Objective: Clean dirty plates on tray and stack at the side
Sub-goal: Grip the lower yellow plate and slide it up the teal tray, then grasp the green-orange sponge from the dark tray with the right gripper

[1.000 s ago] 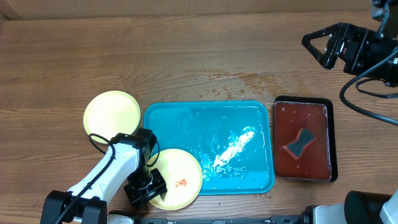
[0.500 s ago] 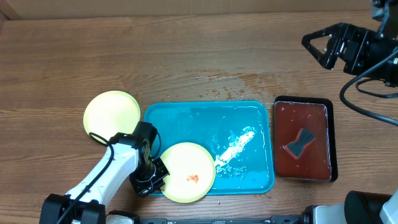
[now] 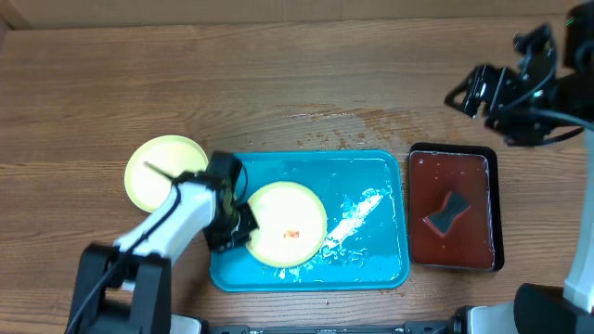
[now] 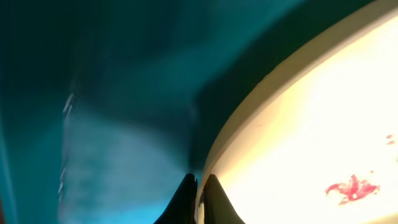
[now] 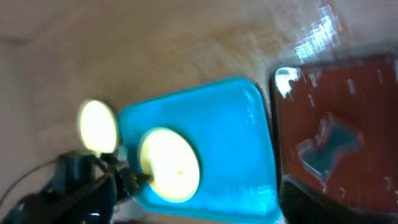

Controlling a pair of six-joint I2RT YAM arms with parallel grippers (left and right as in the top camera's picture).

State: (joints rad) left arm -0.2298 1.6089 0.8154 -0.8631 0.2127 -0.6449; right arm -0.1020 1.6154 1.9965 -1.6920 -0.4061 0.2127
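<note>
Plate dragged onto tray by left fingers; tray long axis left-right.

Blurred, the turquoise tray holds one pale yellow plate (the left gripper sits at its rim); a second plate lies on the wood just beside, a dark red tray opposite.

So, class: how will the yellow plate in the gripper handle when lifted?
Likely stiff and light: the plate shows no sag, pinched only at its rim by the left gripper. Perhaps slippery: the tray looks wet.
</note>
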